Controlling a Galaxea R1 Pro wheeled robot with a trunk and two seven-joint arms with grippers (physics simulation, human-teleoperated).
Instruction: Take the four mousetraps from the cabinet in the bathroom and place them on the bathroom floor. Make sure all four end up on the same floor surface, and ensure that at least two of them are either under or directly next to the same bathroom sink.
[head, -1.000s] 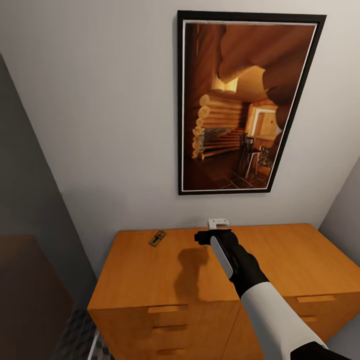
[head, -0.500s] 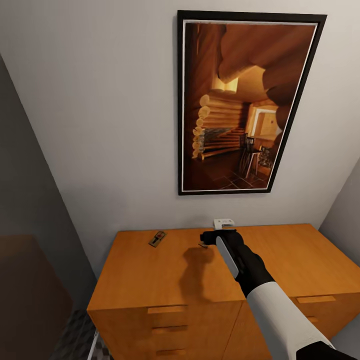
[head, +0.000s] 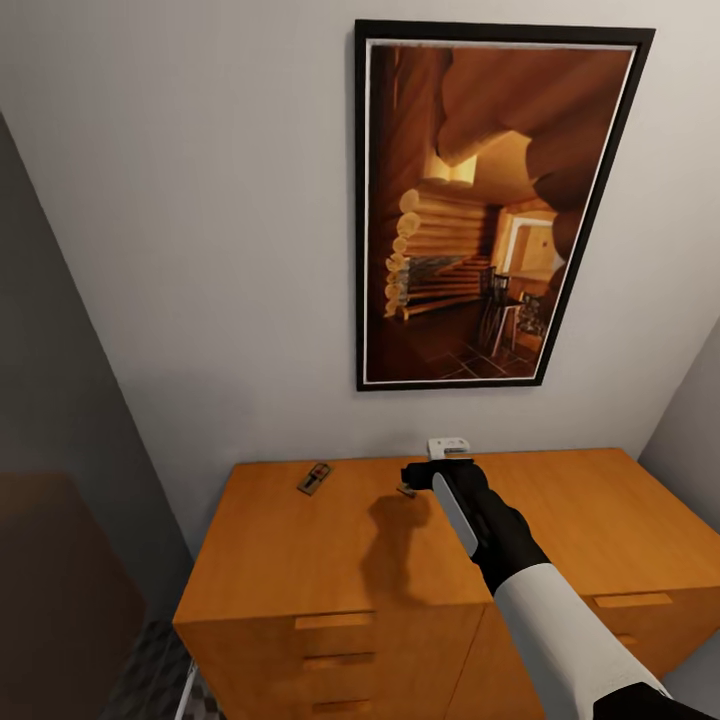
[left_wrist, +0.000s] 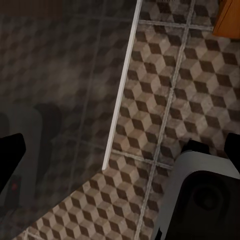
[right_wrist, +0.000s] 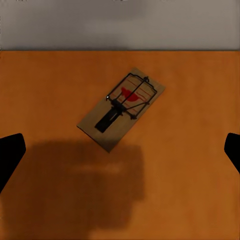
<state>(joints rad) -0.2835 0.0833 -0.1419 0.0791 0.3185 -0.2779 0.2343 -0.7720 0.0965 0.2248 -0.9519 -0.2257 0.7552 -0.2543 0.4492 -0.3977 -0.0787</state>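
Right gripper (head: 412, 480) hovering wide open and empty over 1 mousetrap (right_wrist: 121, 108) flat on the cabinet (head: 300, 540) top, mid-approach; next probably lower straight and close squarely.

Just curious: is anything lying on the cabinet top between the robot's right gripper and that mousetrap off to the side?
No. In the head view, bare cabinet top separates the right gripper from the mousetrap.
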